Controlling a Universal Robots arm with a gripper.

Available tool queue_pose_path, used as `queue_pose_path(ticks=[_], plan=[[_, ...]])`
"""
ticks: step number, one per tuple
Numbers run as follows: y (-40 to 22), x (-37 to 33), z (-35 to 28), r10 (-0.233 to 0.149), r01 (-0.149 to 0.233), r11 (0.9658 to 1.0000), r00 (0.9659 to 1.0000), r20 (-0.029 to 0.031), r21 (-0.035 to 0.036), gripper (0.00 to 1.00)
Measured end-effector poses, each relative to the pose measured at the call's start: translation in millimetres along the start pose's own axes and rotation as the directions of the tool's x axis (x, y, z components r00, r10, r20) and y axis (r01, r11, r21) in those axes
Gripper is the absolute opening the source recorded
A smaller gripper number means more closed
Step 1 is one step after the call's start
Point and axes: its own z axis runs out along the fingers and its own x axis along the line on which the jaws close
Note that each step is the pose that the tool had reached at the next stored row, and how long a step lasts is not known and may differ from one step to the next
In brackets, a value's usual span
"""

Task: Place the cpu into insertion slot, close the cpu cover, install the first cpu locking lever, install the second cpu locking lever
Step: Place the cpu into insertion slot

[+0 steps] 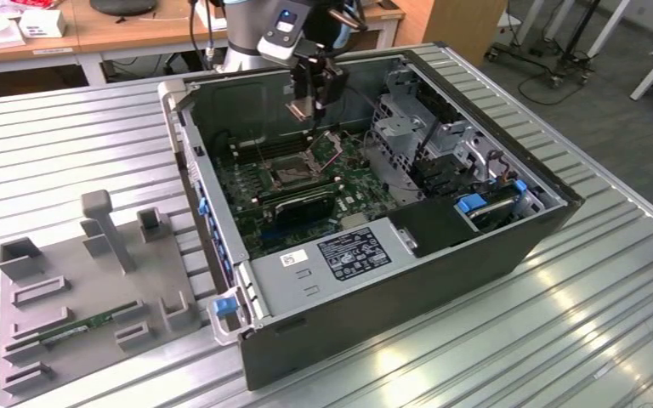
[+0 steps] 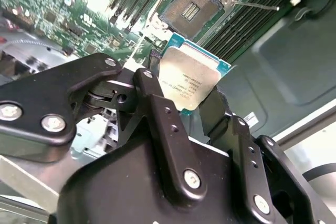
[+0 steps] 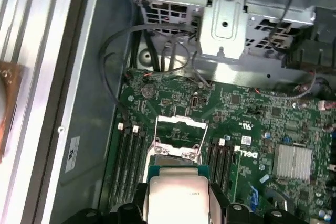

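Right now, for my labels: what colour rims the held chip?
Teal-green, around the flat square silver-tan cpu; second wrist view.

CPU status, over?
End effector shut on cpu, above motherboard. Insertion slot bare, cpu not yet seated. Nothing between them.

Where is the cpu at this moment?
In the second wrist view, the cpu is clamped in the gripper, above the motherboard, short of the open insertion slot.

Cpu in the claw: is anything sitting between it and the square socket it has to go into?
Nothing visible does. The gripper holds the cpu in the air over the board, and the slot lies open with its contacts bare. The cover looks lifted off it.
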Motion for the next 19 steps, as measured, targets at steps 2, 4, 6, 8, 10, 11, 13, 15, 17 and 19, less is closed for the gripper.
queue_pose_path(ticks=[2, 4, 6, 8, 10, 11, 13, 15, 17, 19], plan=[[0.0, 0.0, 0.1, 0.033, -0.033, 0.9995, 0.9995, 0.0029, -0.0007, 0.54], [0.0, 0.0, 0.3, 0.066, -0.066, 0.9979, 0.9978, 0.0058, -0.0015, 0.54], [0.0, 0.0, 0.4, 0.096, -0.096, 0.9953, 0.9953, 0.0085, -0.0023, 0.54], [0.0, 0.0, 0.5, 0.127, -0.127, 0.9919, 0.9918, 0.0112, -0.0032, 0.54], [-0.1, 0.0, 0.6, 0.158, -0.158, 0.9874, 0.9873, 0.0138, -0.0042, 0.54], [-0.1, 0.0, 0.7, 0.174, -0.174, 0.9848, 0.9847, 0.0151, -0.0047, 0.54], [-0.1, 0.0, 0.8, 0.204, -0.204, 0.9789, 0.9788, 0.0177, -0.0058, 0.54], [-0.1, 0.0, 0.9, 0.234, -0.234, 0.9722, 0.9720, 0.0202, -0.0070, 0.54], [-0.1, 0.0, 1.0, 0.264, -0.264, 0.9646, 0.9643, 0.0227, -0.0082, 0.54], [-0.1, 0.0, 1.2, 0.294, -0.294, 0.9558, 0.9554, 0.0251, -0.0096, 0.54]])
